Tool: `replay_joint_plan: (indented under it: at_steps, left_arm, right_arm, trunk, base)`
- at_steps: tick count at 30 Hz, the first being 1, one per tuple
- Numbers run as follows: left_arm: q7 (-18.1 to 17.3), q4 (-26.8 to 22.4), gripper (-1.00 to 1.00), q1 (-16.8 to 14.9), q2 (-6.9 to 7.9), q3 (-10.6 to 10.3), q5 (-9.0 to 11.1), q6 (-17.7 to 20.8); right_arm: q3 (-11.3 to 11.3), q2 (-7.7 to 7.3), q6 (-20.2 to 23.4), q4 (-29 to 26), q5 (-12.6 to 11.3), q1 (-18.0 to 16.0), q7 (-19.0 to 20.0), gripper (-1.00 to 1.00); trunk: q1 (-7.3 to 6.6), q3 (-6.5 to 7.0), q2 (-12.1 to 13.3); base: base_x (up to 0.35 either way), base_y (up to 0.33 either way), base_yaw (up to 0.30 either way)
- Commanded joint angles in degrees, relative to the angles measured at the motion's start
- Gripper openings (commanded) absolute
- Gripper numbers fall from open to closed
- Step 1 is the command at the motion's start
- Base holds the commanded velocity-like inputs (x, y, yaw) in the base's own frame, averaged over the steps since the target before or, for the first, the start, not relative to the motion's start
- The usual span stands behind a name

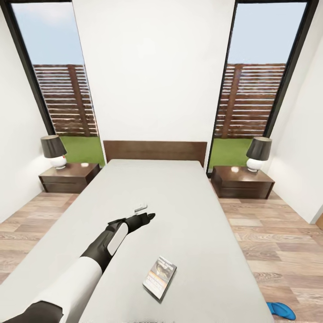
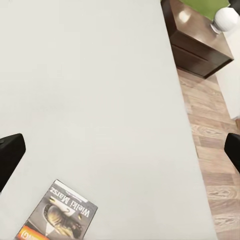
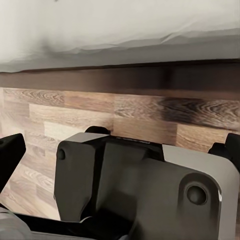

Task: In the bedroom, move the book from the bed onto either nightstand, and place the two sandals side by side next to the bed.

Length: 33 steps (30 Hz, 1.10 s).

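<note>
The book (image 1: 160,277), dark with a pictured cover, lies flat on the light-grey mattress of the bed (image 1: 179,202) near its foot, right of centre. My left gripper (image 1: 147,218) reaches out over the middle of the mattress, above and beyond the book. In the left wrist view its fingers (image 2: 10,155) stand wide apart and empty, with the book (image 2: 60,214) below them. One blue sandal (image 1: 280,309) lies on the floor by the bed's right side. A nightstand (image 1: 69,176) stands left of the headboard and another nightstand (image 1: 242,181) right of it. My right gripper (image 3: 119,150) is open, low beside the bed frame.
Each nightstand carries a lamp (image 1: 54,151) (image 1: 259,154) with a dark shade. White walls close in on both sides, with tall windows behind. Wood-plank floor (image 1: 269,233) runs along both sides of the bed. A small white part of my left gripper shows over mid-mattress.
</note>
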Motion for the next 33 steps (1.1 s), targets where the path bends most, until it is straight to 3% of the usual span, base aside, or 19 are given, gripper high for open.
replay_joint_plan:
  at_steps: [1,27,31,33]
  left_arm:
    - [0.0,0.0,1.0,0.0,-0.01,0.0,0.2,0.2]
    - [0.6,0.0,1.0,0.0,-0.07,0.0,0.2,0.3]
    - [7.7,0.2,1.0,0.0,-0.01,0.0,0.0,0.0]
    - [13.6,0.3,1.0,0.0,-0.03,0.0,0.1,-0.3]
  right_arm:
    - [-0.4,-0.03,0.3,0.2,-0.1,-0.1,0.2,1.0]
    - [-0.5,-0.03,0.3,0.2,-0.4,-0.1,0.2,1.0]
    - [-0.6,-0.03,0.3,0.2,-0.4,-0.1,0.2,1.0]
    - [-0.5,-0.03,0.3,0.2,-0.4,-0.1,0.2,1.0]
  trunk:
    - [0.01,-0.18,-0.1]
    - [0.01,-2.52,-0.1]
    - [0.01,-2.88,-0.1]
    - [0.01,-3.06,-0.1]
  base:
    - [0.0,0.0,0.0]
    - [0.0,0.0,0.0]
    - [0.0,0.0,0.0]
    - [0.0,0.0,0.0]
